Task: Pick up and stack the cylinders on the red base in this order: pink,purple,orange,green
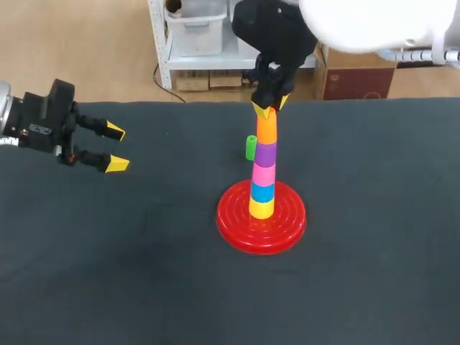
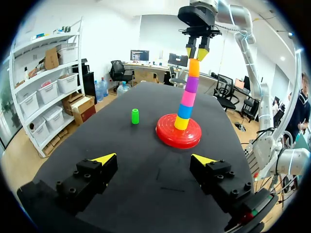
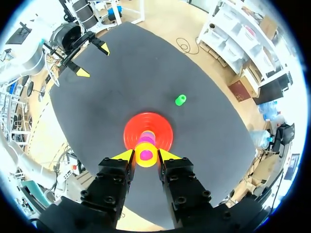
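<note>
Head view: ribbed round red base (image 1: 261, 228)

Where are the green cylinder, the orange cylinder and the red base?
Green cylinder (image 1: 251, 147): head view, middle of its side.
Orange cylinder (image 1: 267, 131): head view, its side, top of the stack.
Red base (image 1: 233, 228): head view, bare rim left of the stack.
</note>
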